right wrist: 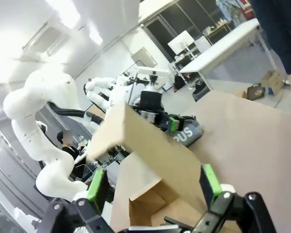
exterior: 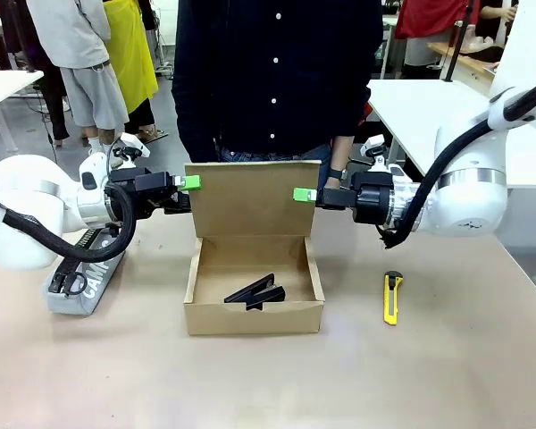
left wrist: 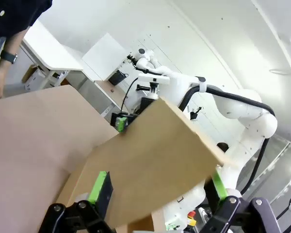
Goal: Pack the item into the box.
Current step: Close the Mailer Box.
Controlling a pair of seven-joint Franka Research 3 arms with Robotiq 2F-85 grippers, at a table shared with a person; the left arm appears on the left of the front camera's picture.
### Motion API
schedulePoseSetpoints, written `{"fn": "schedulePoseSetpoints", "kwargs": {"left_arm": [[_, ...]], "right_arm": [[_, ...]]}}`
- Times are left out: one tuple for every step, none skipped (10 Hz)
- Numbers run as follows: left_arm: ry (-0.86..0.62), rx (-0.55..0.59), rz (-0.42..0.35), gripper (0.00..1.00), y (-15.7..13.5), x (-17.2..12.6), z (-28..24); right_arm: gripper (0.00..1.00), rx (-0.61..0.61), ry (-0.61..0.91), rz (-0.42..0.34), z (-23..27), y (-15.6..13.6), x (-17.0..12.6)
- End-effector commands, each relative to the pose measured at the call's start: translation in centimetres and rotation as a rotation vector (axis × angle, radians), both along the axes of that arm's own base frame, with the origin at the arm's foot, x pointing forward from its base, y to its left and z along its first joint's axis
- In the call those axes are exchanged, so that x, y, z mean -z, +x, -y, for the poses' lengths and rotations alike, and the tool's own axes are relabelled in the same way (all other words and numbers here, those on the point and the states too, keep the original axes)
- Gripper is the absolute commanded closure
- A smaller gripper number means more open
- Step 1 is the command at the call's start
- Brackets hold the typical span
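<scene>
Front view: the item (exterior: 255,292) lies inside the box (exterior: 250,318). The lid (exterior: 250,198) stands upright, with the left gripper (exterior: 188,184) and the right gripper (exterior: 305,195) at its top corners.

Left wrist view: the left gripper (left wrist: 157,189) has its jaws spread wide astride the lid's edge, not clamped.

Right wrist view: the right gripper (right wrist: 153,187) is likewise spread around the lid (right wrist: 150,145).

Risk: uneven pushing would likely twist the lid or slide the unheld box. The lid may also slip free of the unclamped jaws.

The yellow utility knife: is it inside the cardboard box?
No, the utility knife lies on the table, right of the box, apart from it.
</scene>
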State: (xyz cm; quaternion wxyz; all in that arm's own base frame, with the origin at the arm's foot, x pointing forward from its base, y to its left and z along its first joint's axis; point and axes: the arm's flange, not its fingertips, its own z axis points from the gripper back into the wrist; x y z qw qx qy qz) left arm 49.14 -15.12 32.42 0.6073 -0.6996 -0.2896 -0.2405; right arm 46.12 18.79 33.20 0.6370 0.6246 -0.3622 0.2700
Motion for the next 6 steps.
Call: {"fn": "schedulePoseSetpoints", "kwargs": {"left_arm": [[-0.041,-0.007,0.087,0.00,-1.7,0.4,0.0],[-0.036,-0.006,0.131,0.00,-2.0,0.5,0.2],[-0.029,0.013,0.168,0.00,-2.3,0.6,0.3],[-0.031,0.016,0.213,0.00,-2.7,1.1,0.2],[-0.035,0.014,0.252,0.00,-3.2,1.8,0.2],[-0.026,0.027,0.284,0.00,-3.6,2.4,0.3]], "right_arm": [[0.00,0.035,0.016,0.092,0.2,-2.0,0.3],[0.00,0.047,0.017,0.127,0.1,-2.4,0.7],[0.00,0.059,0.029,0.152,0.0,-2.8,1.3],[0.00,0.067,0.037,0.179,0.2,-3.4,1.8],[0.00,0.081,0.058,0.204,0.6,-3.9,2.2],[0.00,0.087,0.072,0.216,0.8,-4.3,2.6]]}}
